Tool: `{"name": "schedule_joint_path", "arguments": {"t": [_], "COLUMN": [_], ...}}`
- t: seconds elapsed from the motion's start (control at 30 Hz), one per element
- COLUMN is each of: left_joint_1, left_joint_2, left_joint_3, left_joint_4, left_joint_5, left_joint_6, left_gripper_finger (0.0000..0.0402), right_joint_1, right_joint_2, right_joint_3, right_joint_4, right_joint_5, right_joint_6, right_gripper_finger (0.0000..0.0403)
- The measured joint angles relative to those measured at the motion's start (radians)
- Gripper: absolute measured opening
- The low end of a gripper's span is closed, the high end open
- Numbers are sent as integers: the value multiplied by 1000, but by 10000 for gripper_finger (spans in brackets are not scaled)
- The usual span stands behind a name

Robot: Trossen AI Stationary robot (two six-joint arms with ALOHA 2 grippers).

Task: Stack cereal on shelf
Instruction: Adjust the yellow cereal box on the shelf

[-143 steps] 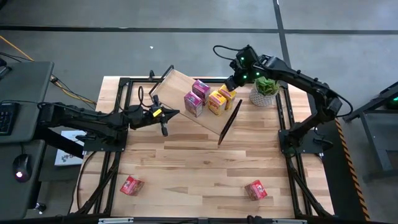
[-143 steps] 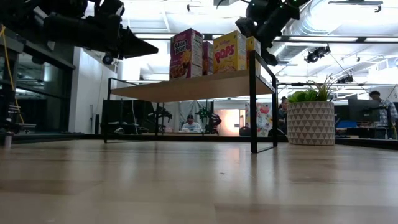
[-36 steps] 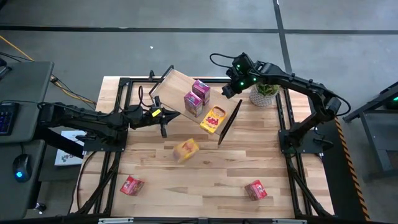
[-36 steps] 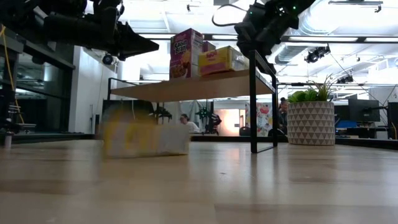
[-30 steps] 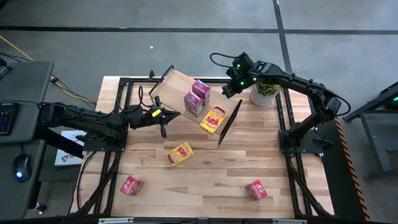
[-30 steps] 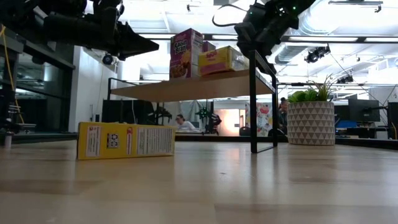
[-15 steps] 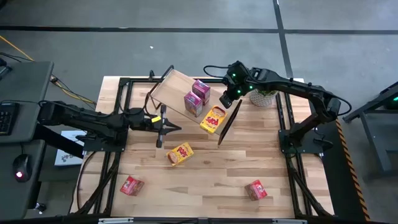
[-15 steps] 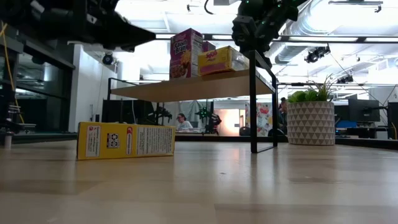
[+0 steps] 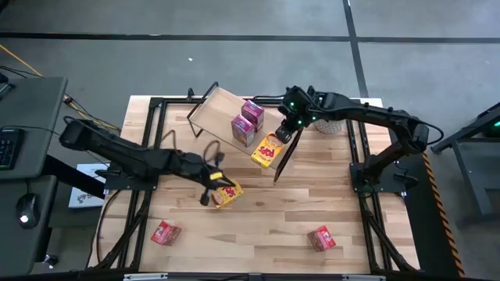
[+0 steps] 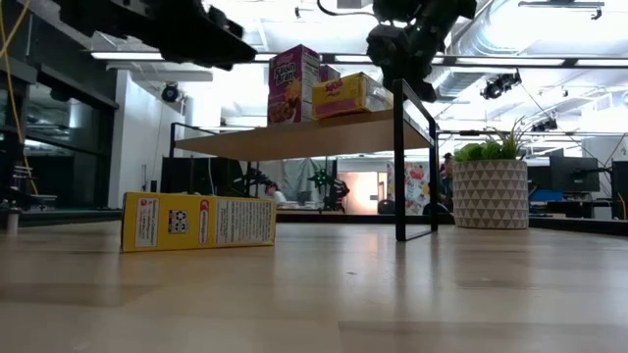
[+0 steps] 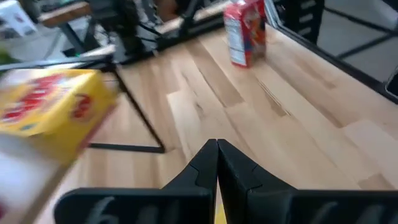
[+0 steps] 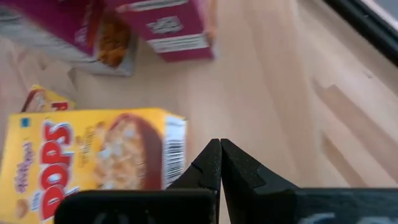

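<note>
The left claw [image 9: 209,190], clenched, has swung to the fallen yellow box [image 9: 227,193]; right claw [image 9: 284,133] clenched. Six cereal boxes.

Probably a lab: exposed ceiling ducts [image 10: 549,39].

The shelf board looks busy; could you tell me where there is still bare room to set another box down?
Bare: the shelf end left of the magenta boxes. Crowded: the right end, with the tipped yellow box and right gripper.
</note>
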Motion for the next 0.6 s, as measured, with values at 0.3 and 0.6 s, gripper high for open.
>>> {"name": "schedule_joint_path", "arguments": {"t": [0.3, 0.6], "left_joint_1": [-10, 12], "left_joint_2": [225, 308], "left_joint_3": [145, 181], "left_joint_4": [1, 63], "left_joint_5": [-209, -310], "left_joint_6": [57, 86], "left_gripper_finger": [0, 0], "right_joint_1": [62, 106], "right_joint_2": [0, 0], "right_joint_3": [0, 0], "right_joint_4": [-33, -45], "right_joint_5": [129, 143], "right_joint_6": [21, 26], "right_gripper_finger": [0, 0]}}
